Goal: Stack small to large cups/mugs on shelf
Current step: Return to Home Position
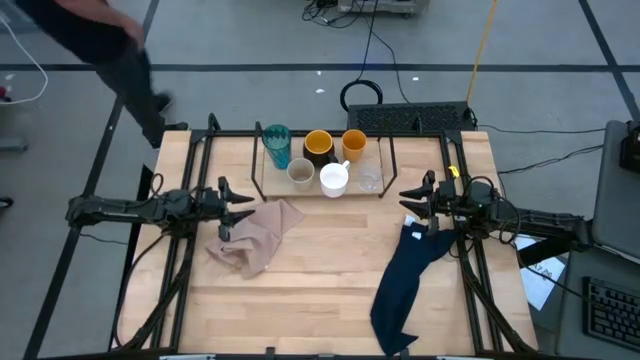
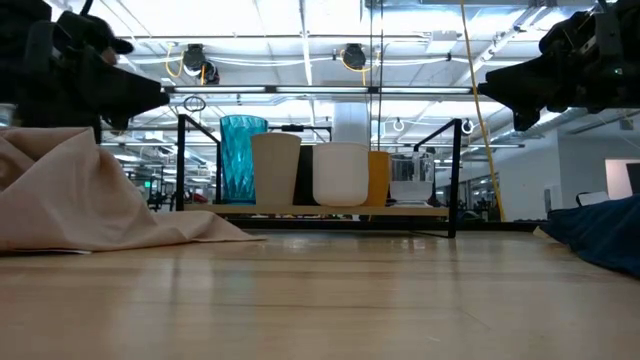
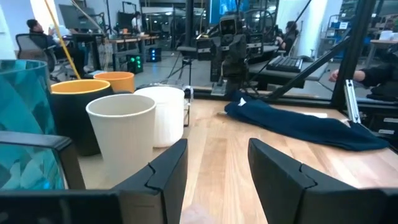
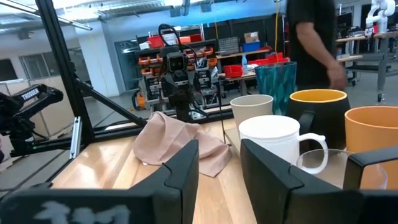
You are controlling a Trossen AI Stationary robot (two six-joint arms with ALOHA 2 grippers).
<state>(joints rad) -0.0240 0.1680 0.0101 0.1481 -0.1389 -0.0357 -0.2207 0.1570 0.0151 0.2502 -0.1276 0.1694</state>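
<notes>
Several cups and mugs stand upright in two rows on the low black-rod shelf (image 1: 262, 165) at the table's far middle. The teal glass (image 1: 276, 144), a dark mug with a yellow inside (image 1: 318, 146) and an orange cup (image 1: 354, 145) make the far row. The beige cup (image 1: 300, 174), the white handled mug (image 1: 333, 180) and a clear cup (image 1: 369, 181) make the near row. My left gripper (image 1: 245, 200) hovers open left of the shelf's near corner, pointing level toward the table's right. My right gripper (image 1: 405, 198) hovers open right of the shelf and faces it.
A pink-beige cloth (image 1: 258, 236) lies crumpled below my left gripper. A navy cloth (image 1: 405, 285) runs from under my right gripper to the near edge. A person (image 1: 110, 45) walks past the table's far left corner. Bare wood lies between the two cloths.
</notes>
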